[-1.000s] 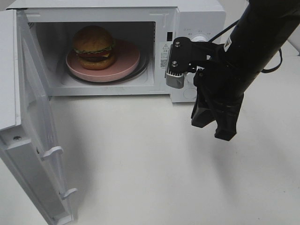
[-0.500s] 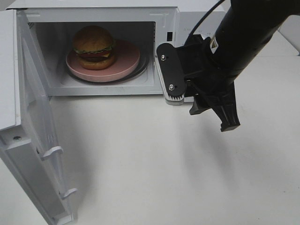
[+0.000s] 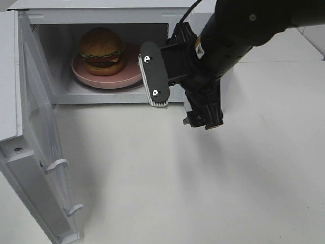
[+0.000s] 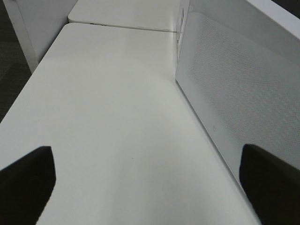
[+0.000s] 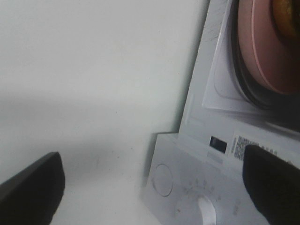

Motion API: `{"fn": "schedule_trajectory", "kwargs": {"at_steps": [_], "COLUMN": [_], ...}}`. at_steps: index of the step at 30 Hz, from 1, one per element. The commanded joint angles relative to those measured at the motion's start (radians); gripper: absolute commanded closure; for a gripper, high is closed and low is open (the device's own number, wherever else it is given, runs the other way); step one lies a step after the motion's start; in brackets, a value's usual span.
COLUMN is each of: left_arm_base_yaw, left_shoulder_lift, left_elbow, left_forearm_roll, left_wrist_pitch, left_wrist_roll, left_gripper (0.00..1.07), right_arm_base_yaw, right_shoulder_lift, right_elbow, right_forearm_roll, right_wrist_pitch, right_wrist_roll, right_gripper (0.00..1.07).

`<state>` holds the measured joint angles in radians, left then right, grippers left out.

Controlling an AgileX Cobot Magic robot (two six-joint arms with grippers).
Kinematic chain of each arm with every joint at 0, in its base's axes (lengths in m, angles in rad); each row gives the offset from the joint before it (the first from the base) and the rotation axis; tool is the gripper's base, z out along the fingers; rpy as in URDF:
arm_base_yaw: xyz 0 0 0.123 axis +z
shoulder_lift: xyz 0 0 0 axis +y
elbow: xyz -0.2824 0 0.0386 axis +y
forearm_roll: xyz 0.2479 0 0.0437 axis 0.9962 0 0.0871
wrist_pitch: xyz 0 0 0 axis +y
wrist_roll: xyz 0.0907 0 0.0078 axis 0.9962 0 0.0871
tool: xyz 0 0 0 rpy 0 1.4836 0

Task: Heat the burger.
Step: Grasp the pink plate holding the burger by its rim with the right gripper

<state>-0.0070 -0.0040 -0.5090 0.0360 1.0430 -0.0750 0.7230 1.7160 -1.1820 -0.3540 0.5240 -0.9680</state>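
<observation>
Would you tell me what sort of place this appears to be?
Probably a robotics test bench staged as a kitchen: an open white microwave holding a burger on a pink plate, and a black robot arm over a plain white table.

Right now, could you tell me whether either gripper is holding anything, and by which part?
Nothing is held. Both the left gripper and the right gripper stand open and empty; the burger sits untouched on its plate inside the microwave.

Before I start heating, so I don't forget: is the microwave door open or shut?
Open: the door stands wide, the burger on its plate visible inside.
</observation>
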Motion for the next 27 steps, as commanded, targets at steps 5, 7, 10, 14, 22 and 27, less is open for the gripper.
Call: {"fn": "schedule_trajectory", "kwargs": {"at_steps": [5, 7, 10, 14, 22, 27], "left_arm_base_yaw": [0.002, 0.002, 0.002, 0.002, 0.002, 0.002], "left_shoulder_lift": [-0.018, -0.018, -0.018, -0.018, -0.018, -0.018], "left_elbow": [0.003, 0.003, 0.003, 0.003, 0.003, 0.003], "left_forearm_roll": [-0.002, -0.002, -0.002, -0.002, -0.002, -0.002], "left_wrist_pitch": [-0.011, -0.011, -0.011, -0.011, -0.011, -0.011], "left_wrist_roll": [-0.004, -0.004, -0.004, -0.004, -0.004, -0.004], "left_gripper": [0.07, 0.07, 0.07, 0.07, 0.07, 0.07], "right_arm_base_yaw": [0.035, 0.035, 0.035, 0.035, 0.035, 0.034], "right_shoulder_lift": [0.078, 0.122, 0.185, 0.225, 0.319, 0.387], "right_elbow": [-0.081, -0.122, -0.177, -0.213, -0.322, -0.407], "right_forearm_roll": [-0.034, -0.036, -0.036, -0.036, -0.037, -0.039], "right_wrist_pitch": [-0.038, -0.039, -0.039, -0.049, -0.069, -0.070], "right_wrist_roll": [0.031, 0.042, 0.049, 0.049, 0.049, 0.049], "right_gripper": [0.10, 0.11, 0.13, 0.14, 0.17, 0.18]}}
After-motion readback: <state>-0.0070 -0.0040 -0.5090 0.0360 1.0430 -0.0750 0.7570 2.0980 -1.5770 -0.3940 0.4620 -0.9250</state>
